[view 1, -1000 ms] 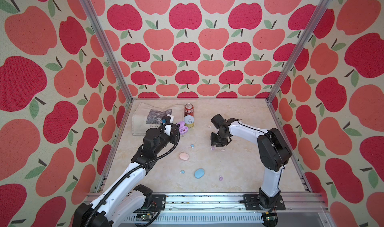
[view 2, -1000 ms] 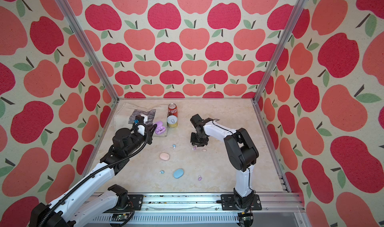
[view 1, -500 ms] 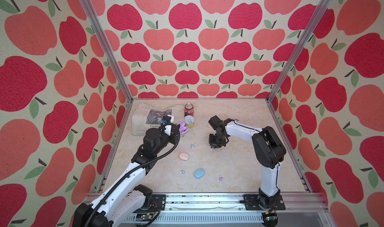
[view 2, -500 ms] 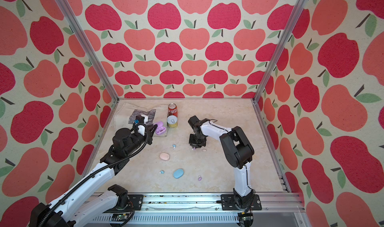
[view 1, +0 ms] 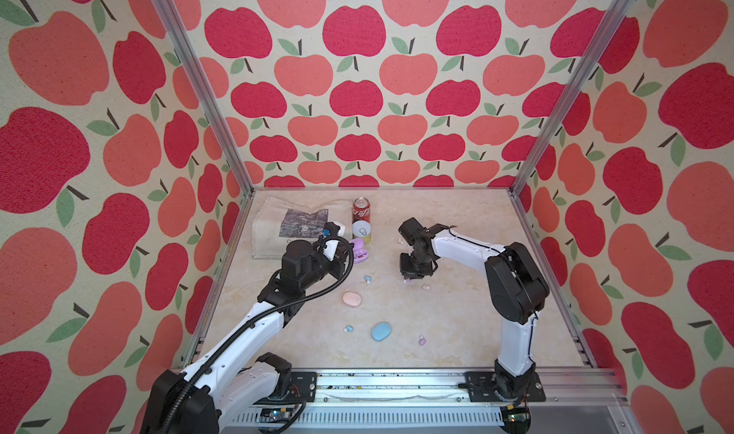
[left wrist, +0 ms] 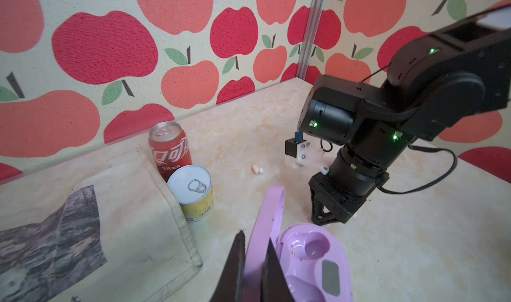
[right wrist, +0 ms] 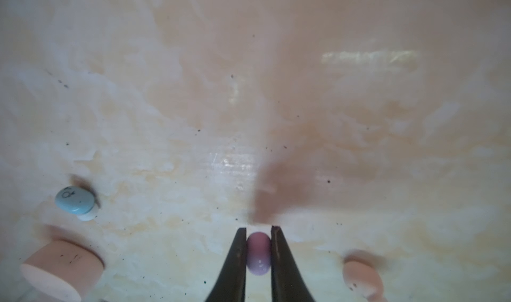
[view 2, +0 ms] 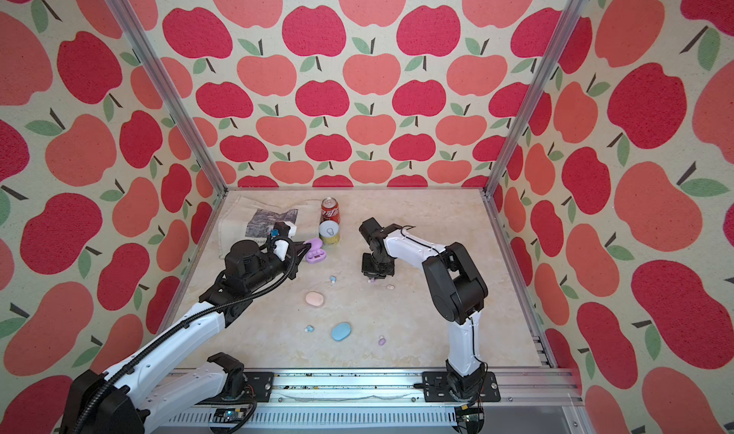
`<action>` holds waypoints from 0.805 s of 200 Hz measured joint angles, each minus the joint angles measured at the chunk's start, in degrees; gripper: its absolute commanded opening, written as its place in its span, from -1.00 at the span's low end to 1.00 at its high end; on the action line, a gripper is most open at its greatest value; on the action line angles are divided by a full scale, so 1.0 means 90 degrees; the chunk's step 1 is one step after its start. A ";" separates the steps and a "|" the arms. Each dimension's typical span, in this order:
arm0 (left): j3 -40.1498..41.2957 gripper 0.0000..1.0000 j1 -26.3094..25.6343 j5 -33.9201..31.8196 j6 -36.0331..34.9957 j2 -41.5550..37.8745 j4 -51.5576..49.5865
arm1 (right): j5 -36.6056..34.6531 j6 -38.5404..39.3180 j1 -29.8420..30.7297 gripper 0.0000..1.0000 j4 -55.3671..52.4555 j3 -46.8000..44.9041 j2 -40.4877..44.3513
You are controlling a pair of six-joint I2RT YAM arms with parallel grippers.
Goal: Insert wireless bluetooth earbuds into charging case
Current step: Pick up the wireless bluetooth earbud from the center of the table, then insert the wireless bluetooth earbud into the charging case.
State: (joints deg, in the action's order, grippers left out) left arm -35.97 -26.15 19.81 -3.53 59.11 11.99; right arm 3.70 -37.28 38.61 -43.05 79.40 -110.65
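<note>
Now a purple earbud [right wrist: 258, 252], half hidden, is pinched by the right fingers [right wrist: 235, 264]. The open purple case lid [left wrist: 269, 212] is clamped by the left fingers [left wrist: 235, 267].

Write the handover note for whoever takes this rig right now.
Left end effector: shut on the lid of the open purple case.
Right end effector: shut on a purple earbud.
Loose on the table: second purple earbud, two blue earbuds, two pink earbuds; pink case and blue case closed.
Done: nothing seated; the purple case's visible wells look empty.
Left: seat all six earbuds.
</note>
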 measured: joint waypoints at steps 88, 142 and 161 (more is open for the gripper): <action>-0.0425 -1.00 -0.0794 0.0192 -0.1581 0.2305 0.0979 | 0.0590 0.1404 -0.0175 -0.82 -0.0087 -0.0051 0.2021; -0.0918 -1.00 -0.0901 0.0367 -0.1608 0.2611 0.1246 | 0.1212 0.1491 -0.0095 -0.81 0.0282 -0.0160 0.2373; -0.1035 -1.00 -0.0940 0.0435 -0.1622 0.2611 0.1222 | 0.1338 0.1491 -0.0083 -0.81 0.0398 -0.0160 0.2373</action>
State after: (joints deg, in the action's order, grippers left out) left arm -45.28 -34.61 23.73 -18.13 82.61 22.98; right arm 15.75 -23.86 37.87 -39.46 77.95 -89.30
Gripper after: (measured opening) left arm 0.106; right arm 0.162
